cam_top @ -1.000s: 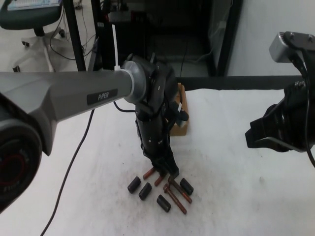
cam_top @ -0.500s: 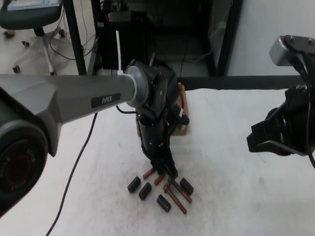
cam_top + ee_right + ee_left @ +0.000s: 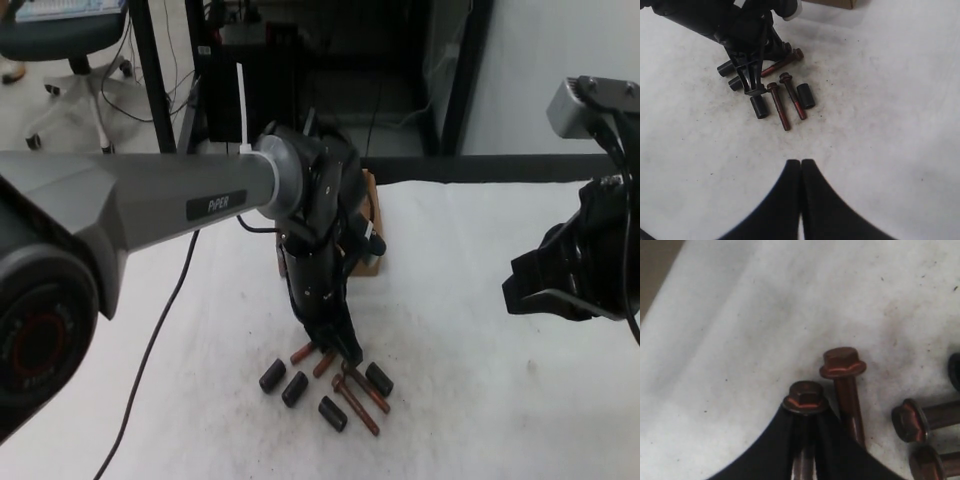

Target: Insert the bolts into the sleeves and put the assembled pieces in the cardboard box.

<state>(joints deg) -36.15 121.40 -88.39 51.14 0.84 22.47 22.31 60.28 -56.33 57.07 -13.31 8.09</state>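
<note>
White and a bit dirty, the counter (image 3: 480, 300) stood in a room with dark racks (image 3: 330, 60) and a chair (image 3: 60, 40) behind it. Four bolts (image 3: 355, 402) and four black sleeves (image 3: 294, 388) lay close together near the front of the counter. The left end effector (image 3: 805, 412) was down among them, closed on one bolt (image 3: 805, 396). Its fingers (image 3: 785, 440) pinched the shaft just under the head. I could not tell if that bolt was lifted or lay on the counter. A second bolt (image 3: 842, 365) lay just beside it, close to one finger. The right end effector (image 3: 801, 167) hung well apart to the side, its fingers pressed together with nothing between them. The box (image 3: 366, 262) stood behind the left arm, and I could not see inside it.

The step looked like picking up the first bolt. To do it well, the left arm should lift straight up and slowly, so the second bolt does not get dragged along. The grip sat close to the head, so the long end was free to go into a sleeve. The right arm would need to take a sleeve (image 3: 805, 96) by its sides and hold it steady with the hole open. Then the bolt tip and the hole must line up before any push.
</note>
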